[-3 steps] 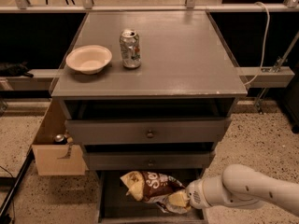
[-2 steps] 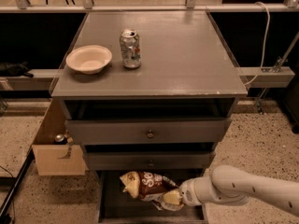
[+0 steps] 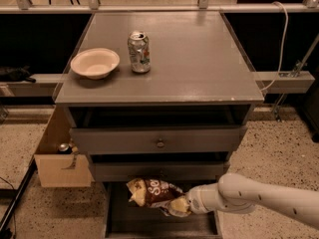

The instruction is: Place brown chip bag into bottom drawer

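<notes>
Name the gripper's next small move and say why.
Probably lower a little: the gripper is at the brown chip bag's right end, and the bag lies over the open bottom drawer, seemingly just above its dark floor.

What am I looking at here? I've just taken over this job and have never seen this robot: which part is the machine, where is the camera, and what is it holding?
There is one camera view, looking down at a grey cabinet from its front. The white tube coming in from the lower right is the robot's single arm. Its gripper is at the arm's left end, over the open bottom drawer, and is shut on one end of the brown chip bag. I cannot tell whether the bag touches the drawer floor. On the cabinet top stand a pale bowl and a silver soda can, set apart from each other.
</notes>
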Robot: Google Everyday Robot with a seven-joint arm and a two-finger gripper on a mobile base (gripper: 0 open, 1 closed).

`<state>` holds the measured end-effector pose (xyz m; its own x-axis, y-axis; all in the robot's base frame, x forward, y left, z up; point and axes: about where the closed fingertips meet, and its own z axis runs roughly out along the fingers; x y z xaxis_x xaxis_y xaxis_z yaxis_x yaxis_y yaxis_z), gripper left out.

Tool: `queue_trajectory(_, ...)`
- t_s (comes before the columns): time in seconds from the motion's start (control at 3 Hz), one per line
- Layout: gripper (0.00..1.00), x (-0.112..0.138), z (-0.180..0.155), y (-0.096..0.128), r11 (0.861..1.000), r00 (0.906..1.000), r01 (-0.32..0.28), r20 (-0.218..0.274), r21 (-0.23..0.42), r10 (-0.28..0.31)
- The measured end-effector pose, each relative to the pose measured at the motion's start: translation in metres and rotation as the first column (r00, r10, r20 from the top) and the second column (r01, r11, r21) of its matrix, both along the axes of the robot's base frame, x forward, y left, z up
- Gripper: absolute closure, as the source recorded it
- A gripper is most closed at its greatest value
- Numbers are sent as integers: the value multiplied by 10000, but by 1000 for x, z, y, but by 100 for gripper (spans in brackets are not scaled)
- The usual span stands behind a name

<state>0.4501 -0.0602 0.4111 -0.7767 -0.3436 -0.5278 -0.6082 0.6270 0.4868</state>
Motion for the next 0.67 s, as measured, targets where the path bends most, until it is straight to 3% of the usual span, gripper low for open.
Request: queue_trajectory(0.67,100,20,-40,8,9979,9993,53,-372,-641,-77)
